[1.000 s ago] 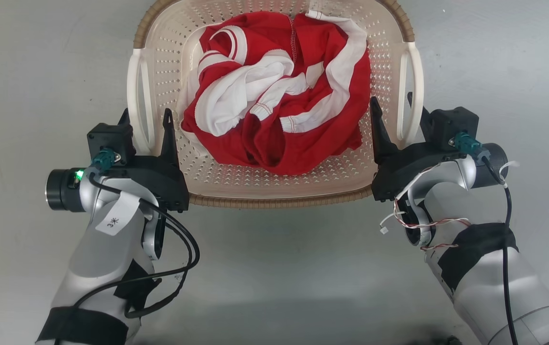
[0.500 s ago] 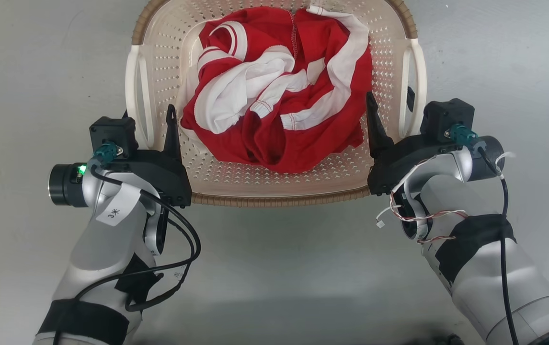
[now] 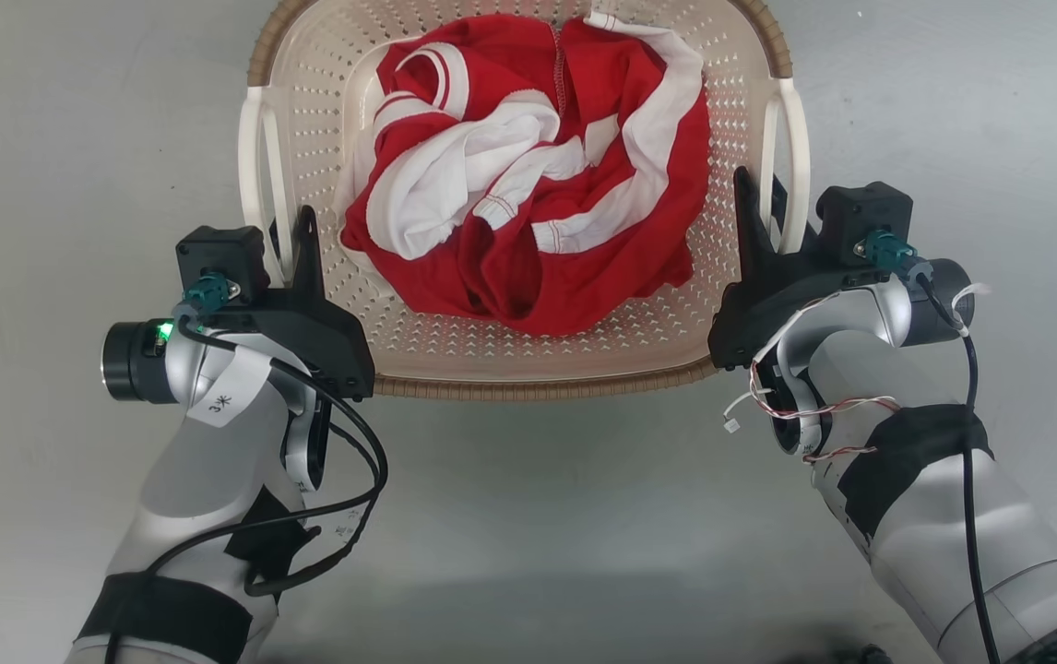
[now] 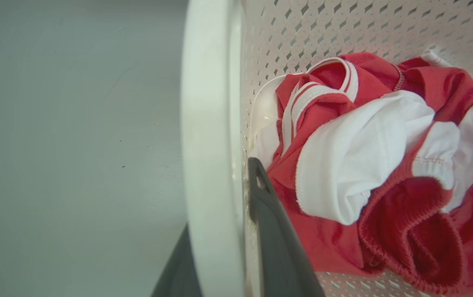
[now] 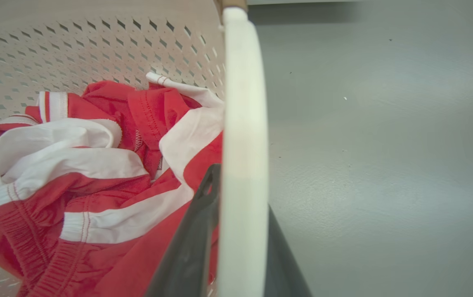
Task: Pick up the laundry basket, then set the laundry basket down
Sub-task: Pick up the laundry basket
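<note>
The left jaws are clamping the white left side handle [image 4: 209,123], with one dark finger [image 4: 273,239] inside and one outside. The right jaws are gripping the white right side handle [image 5: 242,123] likewise. Between them, the cream perforated plastic laundry basket [image 3: 528,355] with its brown woven-look rim is apparently sitting on the grey floor [image 3: 528,535], holding a crumpled red-and-white garment [image 3: 528,184]. Grasping looks done; the lift is calling for both arms rising level together.

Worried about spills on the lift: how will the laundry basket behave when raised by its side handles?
Probably light: perforated plastic laundry basket holding only crumpled red-and-white clothing. Likely stiff, though its thin white handles may flex. With left claw and right claw on opposite handles, it should stay level unless lifted unevenly.
</note>
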Available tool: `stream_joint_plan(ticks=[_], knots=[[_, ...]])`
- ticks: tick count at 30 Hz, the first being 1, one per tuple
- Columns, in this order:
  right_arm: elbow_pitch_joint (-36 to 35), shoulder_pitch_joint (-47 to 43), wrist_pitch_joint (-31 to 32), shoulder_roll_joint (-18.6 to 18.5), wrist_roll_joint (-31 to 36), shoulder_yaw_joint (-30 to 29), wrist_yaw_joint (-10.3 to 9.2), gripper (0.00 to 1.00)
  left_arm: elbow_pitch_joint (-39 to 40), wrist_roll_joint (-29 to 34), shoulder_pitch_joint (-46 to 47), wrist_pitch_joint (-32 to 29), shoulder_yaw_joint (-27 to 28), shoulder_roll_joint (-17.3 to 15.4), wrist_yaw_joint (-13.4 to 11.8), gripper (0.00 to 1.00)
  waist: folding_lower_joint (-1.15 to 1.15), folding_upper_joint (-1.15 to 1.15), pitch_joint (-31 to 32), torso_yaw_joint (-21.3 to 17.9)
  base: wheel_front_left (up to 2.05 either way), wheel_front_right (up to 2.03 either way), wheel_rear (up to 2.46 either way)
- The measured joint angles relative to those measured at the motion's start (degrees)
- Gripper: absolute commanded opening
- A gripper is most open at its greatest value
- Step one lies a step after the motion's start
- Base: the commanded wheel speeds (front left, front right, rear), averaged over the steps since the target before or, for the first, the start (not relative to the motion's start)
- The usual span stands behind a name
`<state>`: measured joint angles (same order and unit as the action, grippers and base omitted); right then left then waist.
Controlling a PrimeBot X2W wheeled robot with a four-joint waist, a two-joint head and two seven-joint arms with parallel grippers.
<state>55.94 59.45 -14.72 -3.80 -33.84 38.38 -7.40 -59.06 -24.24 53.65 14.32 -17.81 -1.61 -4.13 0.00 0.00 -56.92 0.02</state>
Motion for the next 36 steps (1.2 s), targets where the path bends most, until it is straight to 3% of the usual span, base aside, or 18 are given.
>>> stream_joint_plan(ticks=[15, 36], knots=[[2.22, -0.55, 0.01, 0.04, -3.89, 3.12, -0.01, 0.00, -2.70, -1.64, -0.16, -0.01, -2.42, 0.12, 0.00, 0.00, 0.01, 0.00, 4.53, -0.27, 0.00, 0.00, 0.00], [5.88, -9.90, 1.19, 1.01, -10.11, 8.62, -0.08, 0.00, -6.14, -7.60, -9.83, -0.02, -7.26, 0.80, -0.18, 0.00, -0.01, 0.00, 19.09, -0.33, 0.00, 0.00, 0.00]])
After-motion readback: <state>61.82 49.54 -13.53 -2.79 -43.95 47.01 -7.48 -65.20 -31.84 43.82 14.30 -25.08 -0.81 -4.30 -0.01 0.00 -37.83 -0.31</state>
